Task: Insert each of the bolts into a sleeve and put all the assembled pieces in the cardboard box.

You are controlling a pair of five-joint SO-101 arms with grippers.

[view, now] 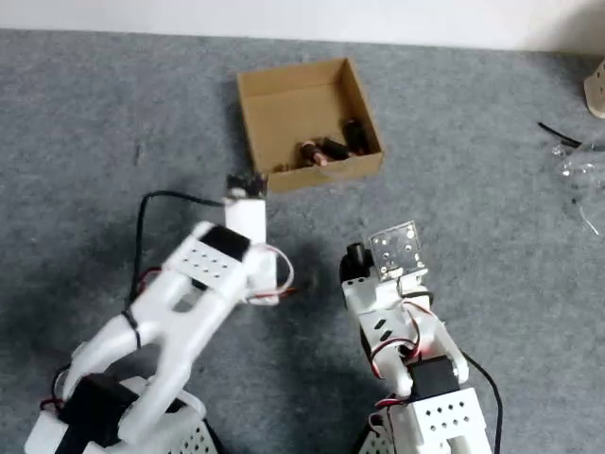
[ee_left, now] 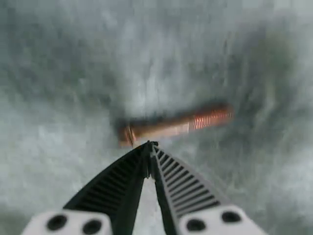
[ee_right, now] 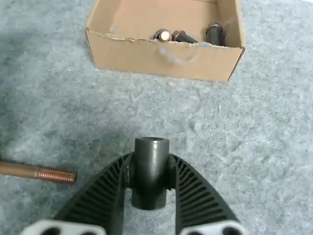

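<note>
- Surface (view: 95,113): grey, napped cloth like carpet. A pale wall (view: 284,14) runs along the far edge.
- Left end effector (ee_left: 150,144): the ribbed black fingers (ee_left: 112,183) are pressed together with nothing between them. The tips sit just short of the bolt; I cannot tell whether they touch it.
- Bolt (ee_left: 171,126): a slim copper-coloured rod with a smooth shank, threads at one end and a small head at the other. It lies flat on the surface on the near side of the box, left of the right end effector and apart from the sleeve.
- Cardboard box (view: 284,109): centre, far. It is shallow, open-topped and plain brown, and its near rim is slightly ragged. It holds what look like three assembled pieces (view: 326,149), dark sleeves with coppery ends, lying toward its near-right side.
- Right end effector (ee_right: 149,164): pinching the sleeve (ee_right: 150,191) by its sides. The sleeve is a short, dark, matte cylinder, with its open bore at the end toward the box.
- Far right: clear plastic (view: 579,165) and a thin black wire (view: 558,132).
- Progress (judgement): mostly done. One bolt and one sleeve are not yet joined. What is left is to grasp the bolt, slide it into the bore and put the piece in the box.
</note>
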